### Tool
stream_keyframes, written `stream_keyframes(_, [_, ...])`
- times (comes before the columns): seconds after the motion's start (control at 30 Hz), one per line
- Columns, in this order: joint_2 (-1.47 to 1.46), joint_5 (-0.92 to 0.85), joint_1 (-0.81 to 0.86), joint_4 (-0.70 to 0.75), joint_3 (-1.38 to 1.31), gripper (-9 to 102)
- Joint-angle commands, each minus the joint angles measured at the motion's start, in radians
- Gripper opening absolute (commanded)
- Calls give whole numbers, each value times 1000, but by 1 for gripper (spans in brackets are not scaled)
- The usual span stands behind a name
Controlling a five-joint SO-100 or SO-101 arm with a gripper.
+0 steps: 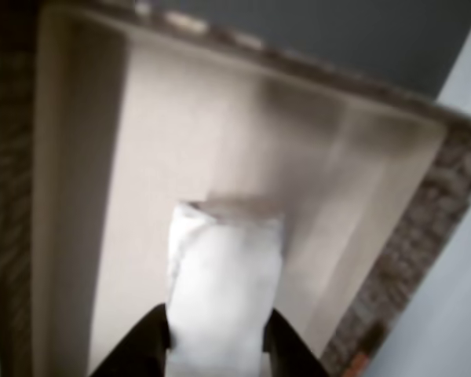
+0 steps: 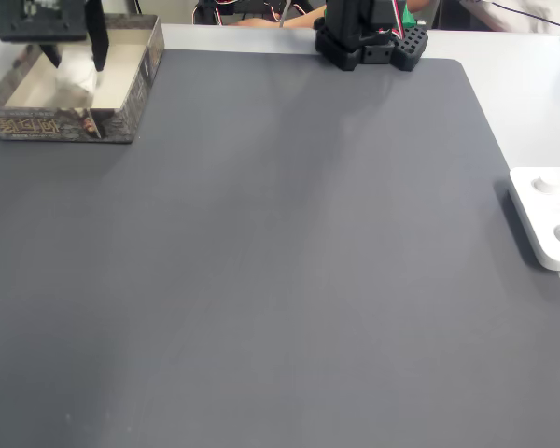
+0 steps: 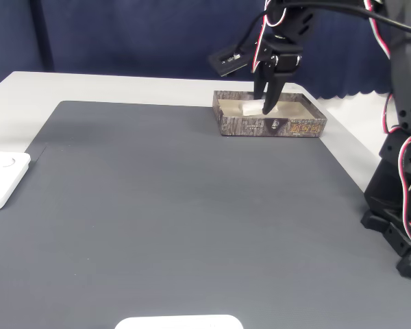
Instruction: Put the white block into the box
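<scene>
Nearly done: gripper point(image 1: 220, 345) grips the white block point(image 1: 224, 283) w/ jaws narrow, low inside the box point(image 1: 78, 196); only release & retreat left.

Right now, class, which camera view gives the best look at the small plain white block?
The other view: the small plain white block fills the middle, held between the gripper fingers over the beige tray-like box. In both fixed views it is a small pale patch inside the box, partly hidden by the fingers.
</scene>
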Motion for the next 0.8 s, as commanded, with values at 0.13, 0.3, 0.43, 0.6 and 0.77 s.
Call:
stream_keyframes(0.13, [8, -14, -8, -11, -57, 6])
stream_keyframes(0.3, [-3, -44, 11, -9, -44, 10])
stream_keyframes(0.43, [-8, -61, 23, -11, -46, 12])
stream_keyframes(0.6, [-17, -94, 34, -11, -37, 15])
stream_keyframes(0.77, [-28, -130, 44, -12, -25, 18])
